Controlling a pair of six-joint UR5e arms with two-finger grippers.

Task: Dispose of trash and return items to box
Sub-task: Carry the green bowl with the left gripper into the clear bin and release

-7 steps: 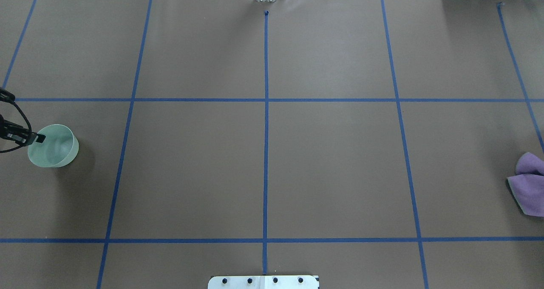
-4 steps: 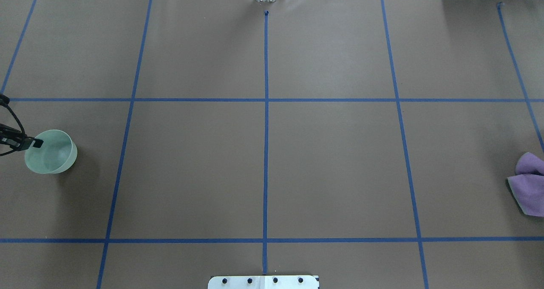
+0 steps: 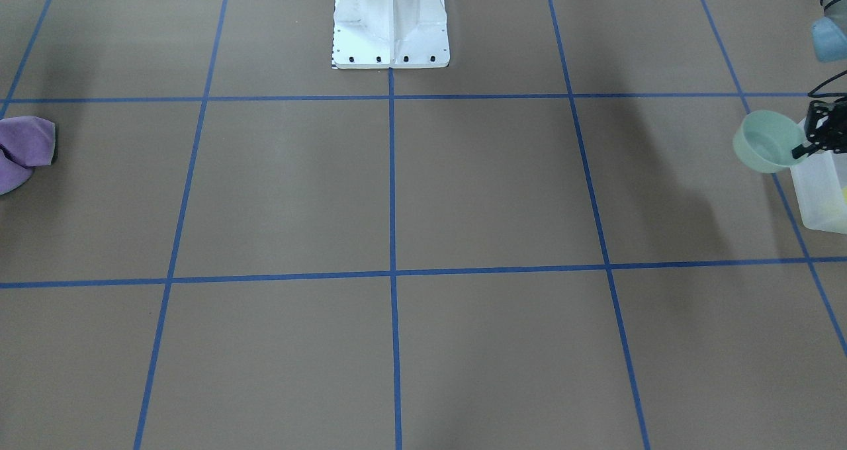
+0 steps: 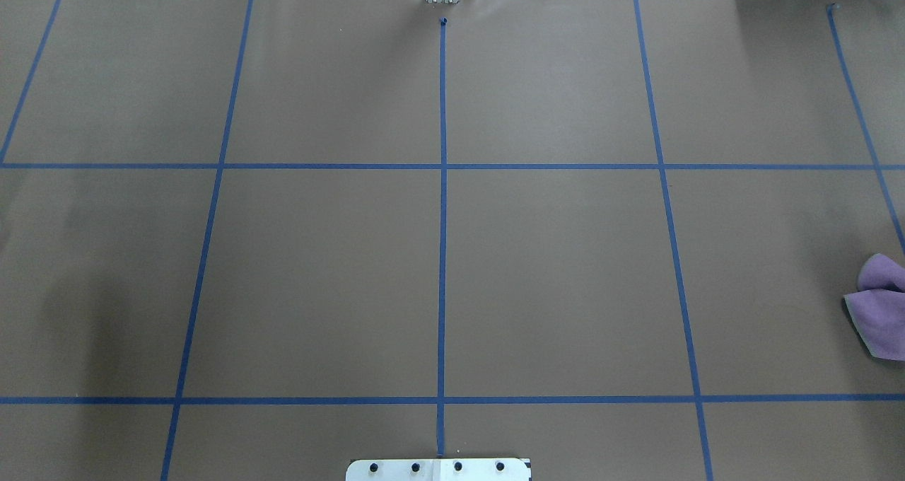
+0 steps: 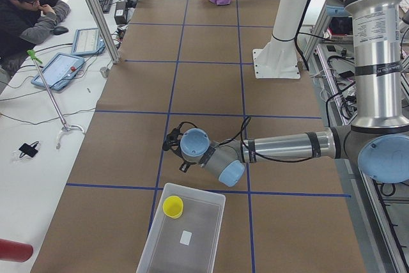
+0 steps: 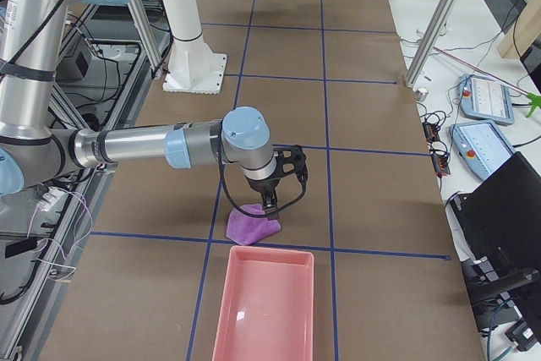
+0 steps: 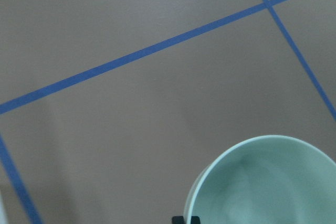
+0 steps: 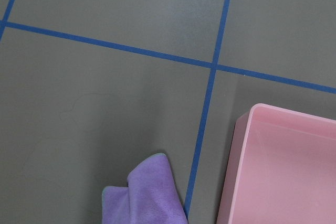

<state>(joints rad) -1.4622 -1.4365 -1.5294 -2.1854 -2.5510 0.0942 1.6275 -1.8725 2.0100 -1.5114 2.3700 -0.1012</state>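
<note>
Left gripper (image 3: 801, 151) jaws: clamped on the rim of the bowl (image 3: 767, 142), a smooth, pale mint-green round plastic part held off the table at its left end, just beside the box (image 3: 824, 192). Box: frosted translucent rectangular bin with rounded corners. It holds the small yellow cup (image 5: 172, 206) and a white square label (image 5: 186, 237), too small to read. Right gripper (image 6: 269, 205): over the soft purple cloth (image 6: 252, 226), near the glossy pink tray (image 6: 266, 310). Jaw state: cannot tell.
</note>
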